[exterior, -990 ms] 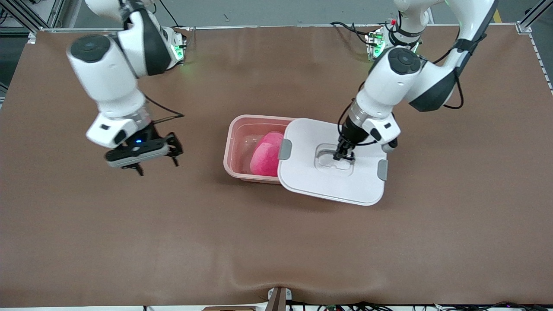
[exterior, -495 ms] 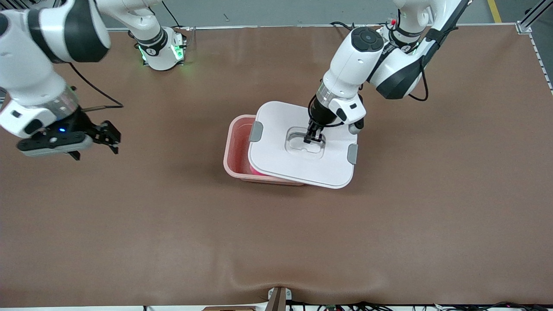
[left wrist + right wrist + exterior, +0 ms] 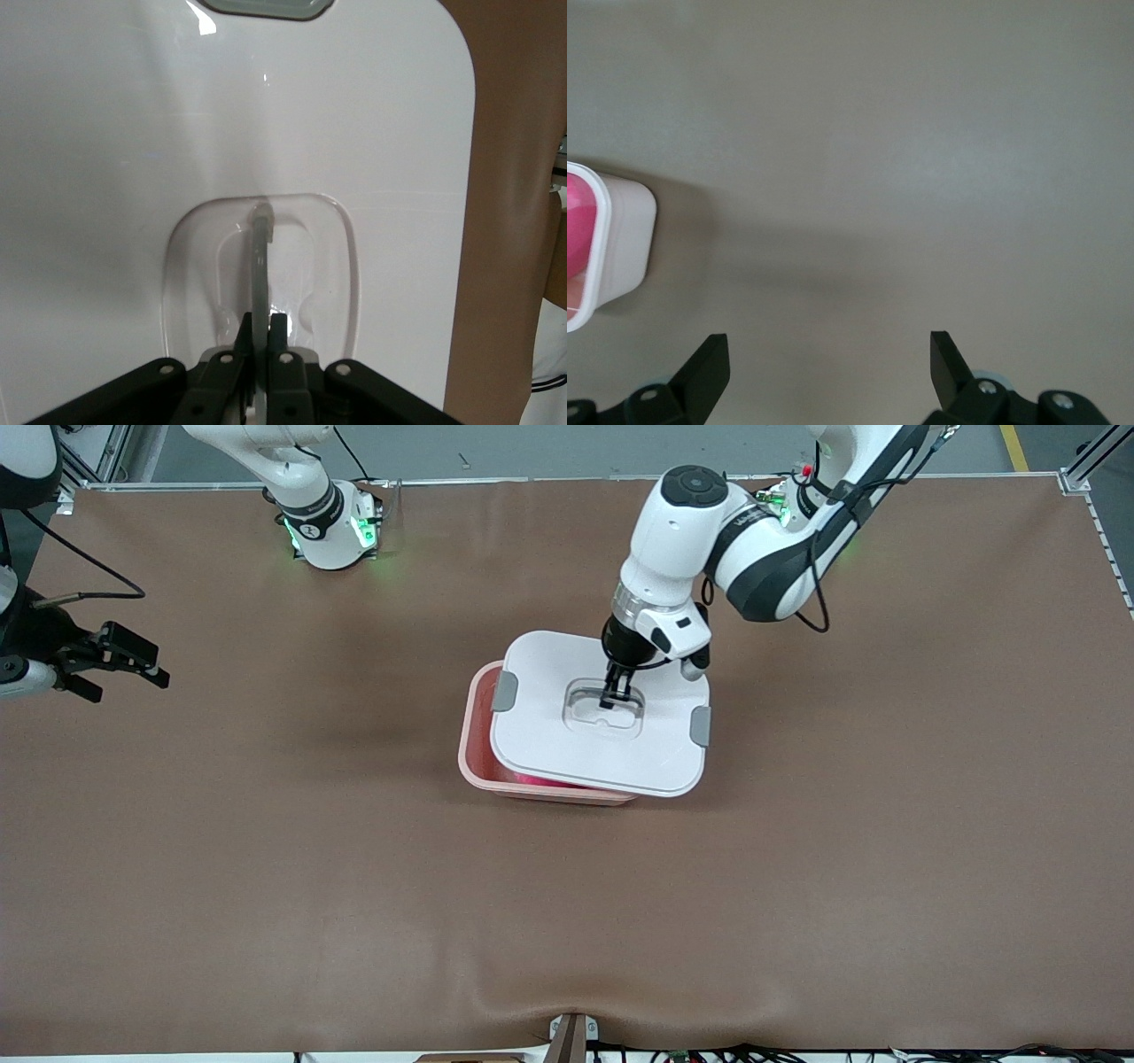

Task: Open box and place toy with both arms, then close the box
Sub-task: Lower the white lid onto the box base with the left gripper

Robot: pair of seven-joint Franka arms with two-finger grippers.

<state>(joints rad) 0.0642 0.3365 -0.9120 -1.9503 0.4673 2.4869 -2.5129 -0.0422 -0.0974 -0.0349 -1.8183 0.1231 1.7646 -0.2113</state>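
Table (image 3: 266,886): brown mat; the box stands at its middle, between the two arm bases and a little nearer the front camera.
Box (image 3: 471,757): translucent pink tub; its long axis runs between the right arm's end and the left arm's end of the table, mouth upward.
Lid (image 3: 549,753): white, over the tub but offset toward the left arm's end, with a strip of tub rim still uncovered at the right arm's end; long axis roughly parallel to the tub's, slightly skewed; grey clips not latched.
Toy (image 3: 540,779): inside the tub; only a pink sliver shows under the lid edge.
Left gripper (image 3: 613,693): over the lid's middle, fingers clenched on the clear handle (image 3: 260,283).
Right gripper (image 3: 111,657): waiting over bare table at the right arm's end, fingers (image 3: 709,367) spread, holding nothing.
Progress: opening and placing look done; seating and clipping the lid remain.
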